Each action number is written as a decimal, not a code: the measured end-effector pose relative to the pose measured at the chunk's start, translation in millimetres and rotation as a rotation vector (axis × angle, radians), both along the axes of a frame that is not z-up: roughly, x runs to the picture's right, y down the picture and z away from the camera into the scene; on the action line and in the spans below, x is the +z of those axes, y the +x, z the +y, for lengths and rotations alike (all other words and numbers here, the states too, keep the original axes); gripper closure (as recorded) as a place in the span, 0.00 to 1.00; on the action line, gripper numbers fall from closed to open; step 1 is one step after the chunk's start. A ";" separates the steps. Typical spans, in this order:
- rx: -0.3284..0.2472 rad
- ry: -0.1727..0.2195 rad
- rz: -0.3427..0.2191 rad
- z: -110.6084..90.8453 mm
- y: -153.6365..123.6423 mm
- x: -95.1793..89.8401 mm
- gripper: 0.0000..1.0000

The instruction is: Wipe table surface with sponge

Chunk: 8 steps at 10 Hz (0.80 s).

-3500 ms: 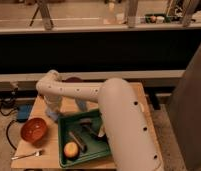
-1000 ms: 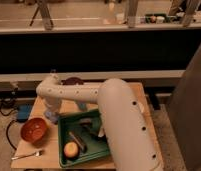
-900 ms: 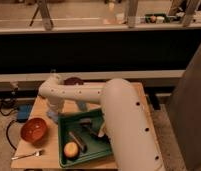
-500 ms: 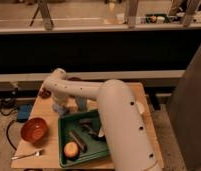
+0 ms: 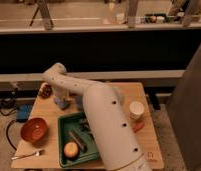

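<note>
The arm has swung toward the far left of the table (image 5: 125, 95), and the hand (image 5: 59, 98) now sits down over the sponge (image 5: 63, 104) there. I cannot tell whether it grips. Wiping looks already under way.

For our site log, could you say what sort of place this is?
Probably an office break area: a light tan wooden table holding a round orange bowl, a green rectangular tray, a white paper cup. The gripper hangs over its far left.
</note>
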<state>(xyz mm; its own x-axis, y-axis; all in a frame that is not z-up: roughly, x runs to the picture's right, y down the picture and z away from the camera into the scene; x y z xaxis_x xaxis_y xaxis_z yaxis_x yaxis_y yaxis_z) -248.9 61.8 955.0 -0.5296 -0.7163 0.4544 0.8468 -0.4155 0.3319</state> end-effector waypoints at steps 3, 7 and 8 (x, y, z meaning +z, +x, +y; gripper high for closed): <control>-0.064 0.010 -0.062 3.1 -54.2 -12.1 0.92; -0.139 -0.016 -0.135 39.1 -80.6 -31.5 0.92; -0.144 -0.020 -0.140 43.4 -71.0 -36.1 0.92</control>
